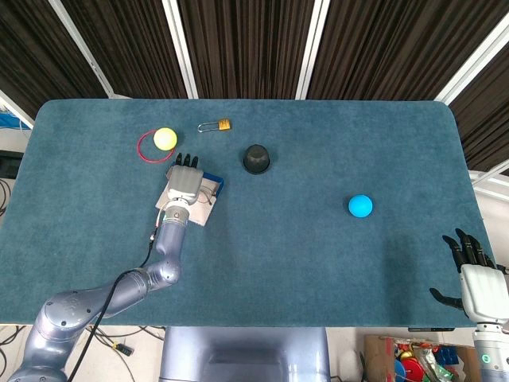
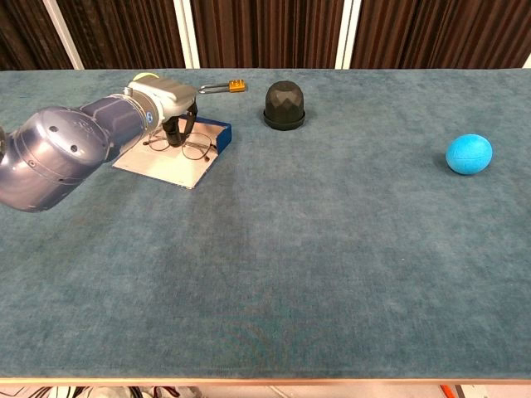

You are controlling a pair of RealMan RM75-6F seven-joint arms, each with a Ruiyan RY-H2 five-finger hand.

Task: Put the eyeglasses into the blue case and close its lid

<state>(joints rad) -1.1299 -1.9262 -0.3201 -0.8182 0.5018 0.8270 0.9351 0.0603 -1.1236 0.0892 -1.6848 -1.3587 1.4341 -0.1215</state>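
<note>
The blue case (image 2: 218, 136) lies open at the table's left rear, its white-lined lid (image 2: 159, 166) flat toward me. Thin wire eyeglasses (image 2: 188, 148) lie in the case near its blue wall. My left hand (image 2: 165, 96) is right above them, and its dark fingers (image 2: 174, 129) are opening around the frame. From the head view the left hand (image 1: 183, 181) covers most of the case (image 1: 213, 180). Beyond the table's front right corner, my right hand (image 1: 475, 278) stays open, holding nothing.
A black dome-shaped object (image 2: 284, 105) stands just right of the case. A brass padlock (image 2: 224, 85) lies behind it, and a yellow ball (image 1: 165, 138) sits in a red ring at the far left. A blue ball (image 2: 469, 154) rests at the right.
</note>
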